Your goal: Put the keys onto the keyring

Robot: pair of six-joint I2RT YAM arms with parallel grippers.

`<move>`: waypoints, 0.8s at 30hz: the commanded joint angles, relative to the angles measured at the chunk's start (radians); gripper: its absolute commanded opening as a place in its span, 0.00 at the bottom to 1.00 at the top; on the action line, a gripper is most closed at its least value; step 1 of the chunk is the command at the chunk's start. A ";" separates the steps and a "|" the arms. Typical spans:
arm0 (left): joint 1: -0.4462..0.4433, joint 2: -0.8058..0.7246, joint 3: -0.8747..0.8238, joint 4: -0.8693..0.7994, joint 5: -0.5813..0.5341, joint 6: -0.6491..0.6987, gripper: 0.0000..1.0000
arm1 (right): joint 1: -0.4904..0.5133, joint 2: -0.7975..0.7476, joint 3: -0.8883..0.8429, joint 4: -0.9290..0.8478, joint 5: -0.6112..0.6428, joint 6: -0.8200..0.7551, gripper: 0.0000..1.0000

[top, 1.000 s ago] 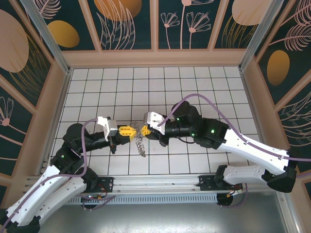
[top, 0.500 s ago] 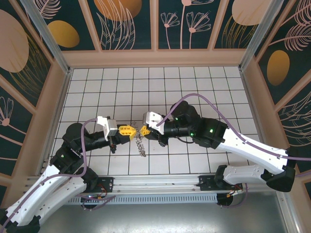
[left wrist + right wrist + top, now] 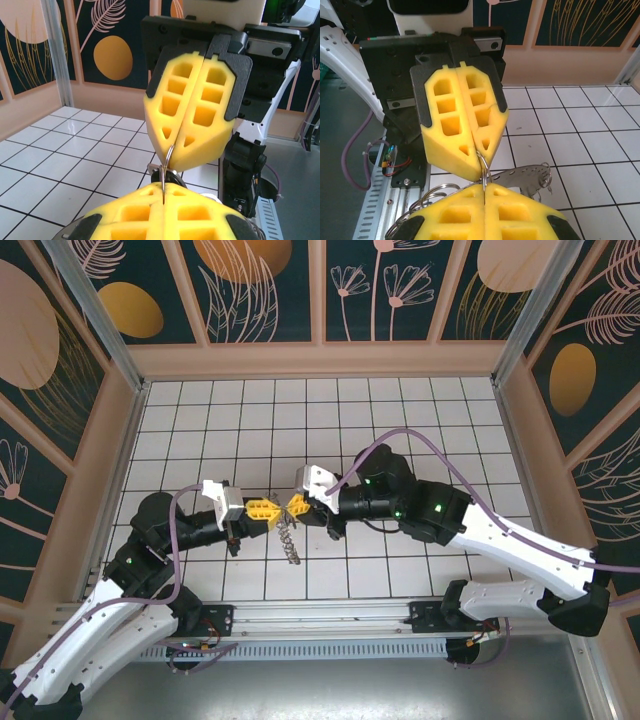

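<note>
My left gripper [image 3: 270, 510] and right gripper [image 3: 296, 506] meet tip to tip above the tiled floor, both shut. A thin wire loop [image 3: 168, 156] runs from between the right gripper's fingers [image 3: 200, 115] into the seam of my left gripper [image 3: 164, 189]. In the right wrist view the same wire loop [image 3: 483, 170] joins the left gripper's fingers [image 3: 465, 120] to my right gripper [image 3: 484, 187]. The keyring [image 3: 291, 540] hangs below the tips, a flat grey plate [image 3: 527, 176] fringed with wire rings [image 3: 431, 194]. A small dark piece with a silvery tab [image 3: 159, 175], seemingly the keys, sits just under the tips.
The white tiled floor [image 3: 240, 430] is boxed in by tan walls [image 3: 320, 360] on three sides. The arms' mounting rail [image 3: 320, 625] runs along the near edge, and purple cables [image 3: 400, 440] arc over both arms.
Both grippers have stayed shut tip to tip. The right wrist stayed almost in place, and the hanging keyring swung a little beneath the tips.
</note>
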State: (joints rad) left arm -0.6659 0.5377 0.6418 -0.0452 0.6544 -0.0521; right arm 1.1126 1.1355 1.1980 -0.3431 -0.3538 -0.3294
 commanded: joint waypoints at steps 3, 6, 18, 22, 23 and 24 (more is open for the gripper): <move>-0.001 -0.010 0.030 0.011 0.024 0.022 0.00 | -0.013 -0.024 0.031 0.036 -0.024 0.025 0.00; -0.001 -0.010 0.031 0.010 0.018 0.022 0.00 | -0.014 -0.021 0.026 0.018 -0.008 0.027 0.00; -0.001 -0.020 0.036 0.002 -0.004 0.028 0.00 | -0.017 -0.008 0.037 -0.059 -0.006 0.018 0.00; -0.001 -0.019 0.039 -0.005 -0.004 0.030 0.00 | -0.017 0.000 0.035 -0.050 -0.017 0.016 0.00; -0.001 -0.018 0.037 -0.005 -0.004 0.029 0.00 | -0.017 0.002 0.035 -0.050 -0.018 0.016 0.00; -0.001 -0.018 0.037 -0.004 -0.003 0.031 0.00 | -0.018 0.004 0.037 -0.050 -0.019 0.016 0.00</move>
State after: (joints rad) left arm -0.6662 0.5247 0.6426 -0.0731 0.6460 -0.0433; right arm 1.1011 1.1324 1.1980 -0.3935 -0.3611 -0.3225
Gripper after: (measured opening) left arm 0.045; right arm 0.039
